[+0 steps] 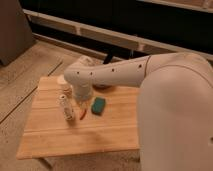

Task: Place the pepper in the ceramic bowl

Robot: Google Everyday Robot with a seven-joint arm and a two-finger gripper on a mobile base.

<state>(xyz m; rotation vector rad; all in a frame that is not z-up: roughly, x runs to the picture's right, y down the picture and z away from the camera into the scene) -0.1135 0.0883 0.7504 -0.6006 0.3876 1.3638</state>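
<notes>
Speckled grey flooring point(30, 65) is spreading out around a small counter point(60, 140) made of pale wooden slats. Behind it, a dark wall point(150, 20) crossed by lighter horizontal rails is filling the top of the view, and a dull grey panel point(10, 30) is standing at the far left edge. Warm, dim light is falling over everything.

The robot's white arm point(115, 75) is reaching in from the right across the back half of the counter, and its bulky body is taking up the whole right side of the view. At the arm's left end the claw point(84, 105) is hanging down over the left part of the counter, its tip well above the wood. It is slightly open, but I cannot tell whether it is touching anything.

The pepper point(82, 114), small and red-orange, is lying on the slats in front of the claw and is looking free of any grip. A teal-green sponge point(98, 105) is resting near the pepper, just to its right. The ceramic bowl point(103, 86) is showing only as a dark sliver under the arm, behind the sponge. A cream cup point(62, 80) is peeking out at the back left, partly covered by the arm.
</notes>
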